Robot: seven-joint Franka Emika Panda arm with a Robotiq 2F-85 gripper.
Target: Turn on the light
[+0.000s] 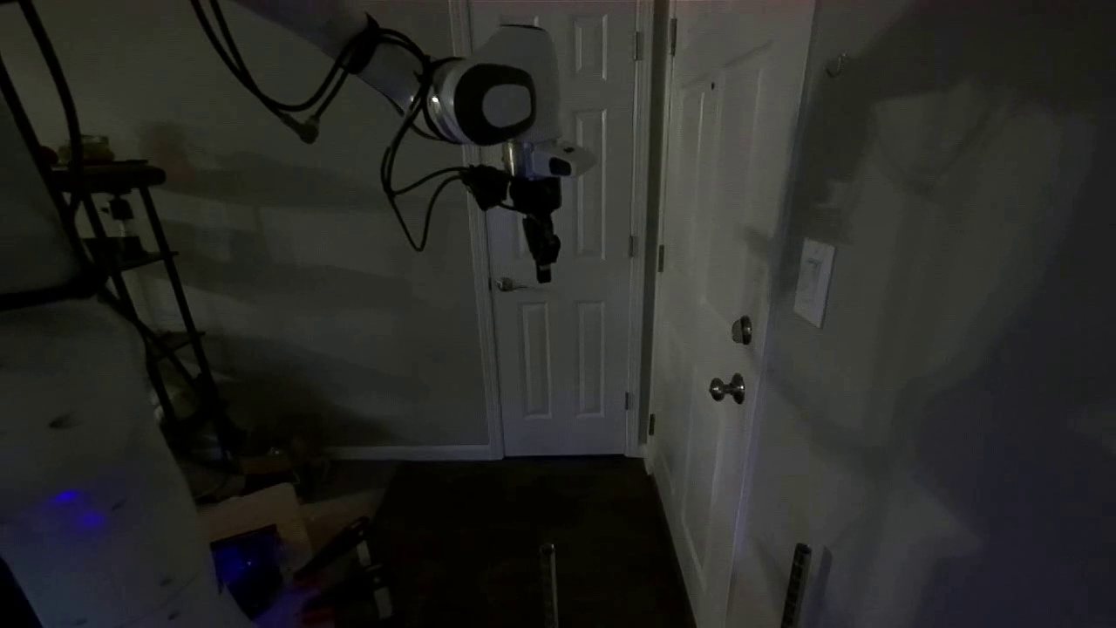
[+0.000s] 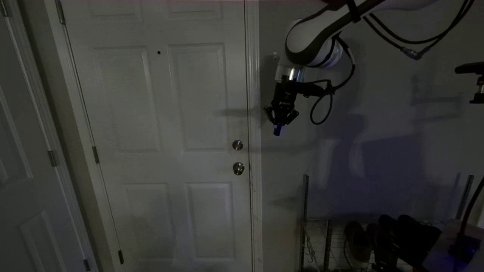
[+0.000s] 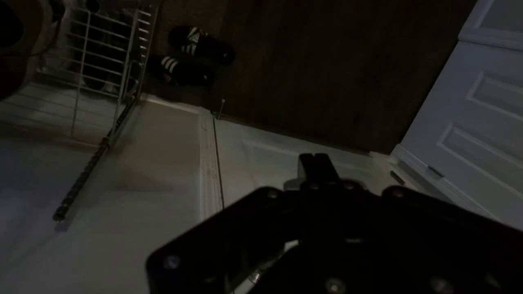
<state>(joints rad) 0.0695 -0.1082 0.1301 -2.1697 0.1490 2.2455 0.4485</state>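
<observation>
"While all of it lay in such gloom, where was the light switch (image 1: 814,283)?"

"On the wall (image 1: 924,366) in an exterior view, pale and upright, just right of the door (image 1: 708,288) with the round knob (image 1: 727,389) and a little higher than that knob. How it was set, I could not tell"

"And how did the gripper (image 2: 278,130) stand?"

"It pointed down in both exterior views, apart from the switch, and in the wrist view its fingers (image 3: 325,168) stood together, tip against tip"

"And what showed below it?"

"A wire rack (image 3: 83,53) by the wall, with a pair of striped sandals (image 3: 214,48) lying near it on the dark floor (image 3: 327,61)"
</observation>
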